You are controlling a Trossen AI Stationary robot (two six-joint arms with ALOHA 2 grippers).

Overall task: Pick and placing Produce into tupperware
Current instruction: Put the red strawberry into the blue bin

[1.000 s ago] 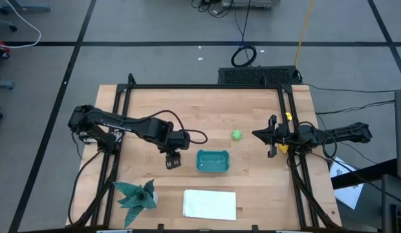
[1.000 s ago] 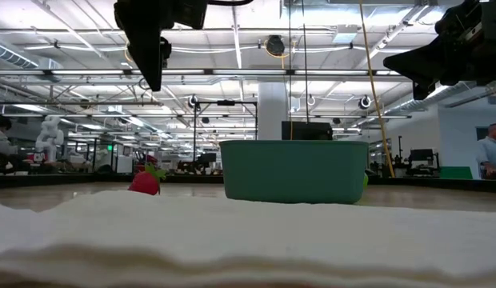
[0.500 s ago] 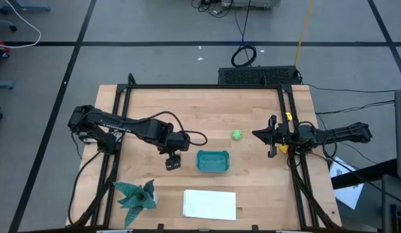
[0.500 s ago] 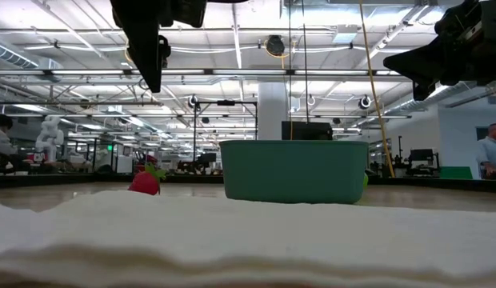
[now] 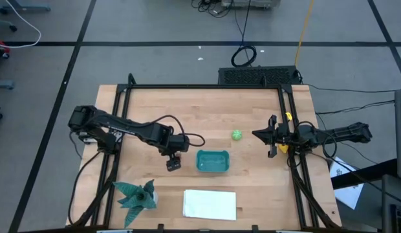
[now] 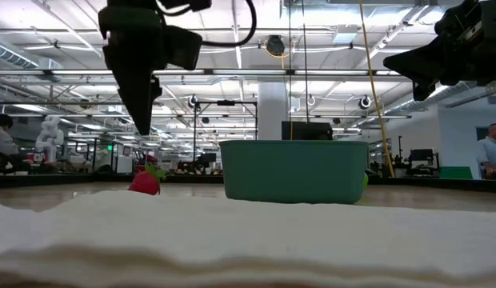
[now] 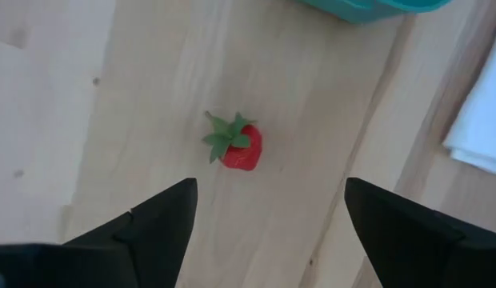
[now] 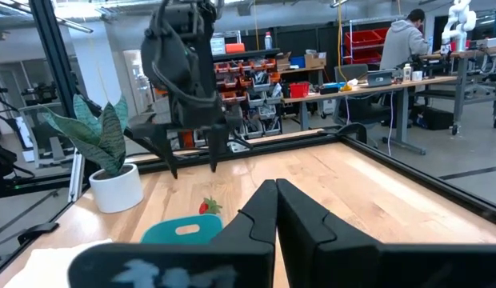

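Left wrist view: left gripper (image 7: 268, 210) hovers above the small red toy strawberry with a green leafy cap (image 7: 236, 146), fingers spread wide, nothing between them; the berry lies on the bare wood, centred ahead of the gap between the two fingers. Small teal rectangular plastic tub with rounded corners (image 5: 213, 161) sits just beyond the strawberry, at the gripper's far side, near but not touching. High view shows the tub with nothing visible inside, so judging by that, no produce is placed yet. Small light green round toy fruit (image 5: 237, 135) rests on the table past the tub, roughly between the two grippers, apart from the tub. Yellow piece: cannot locate it for certain. Right gripper (image 5: 271, 145) waits at the right table edge, fingers pressed together, holding nothing. Progress estimate: very start, first pick being lined up. Left to do: descend, close on the strawberry, carry to tub, release; then the green one and the yellow one.
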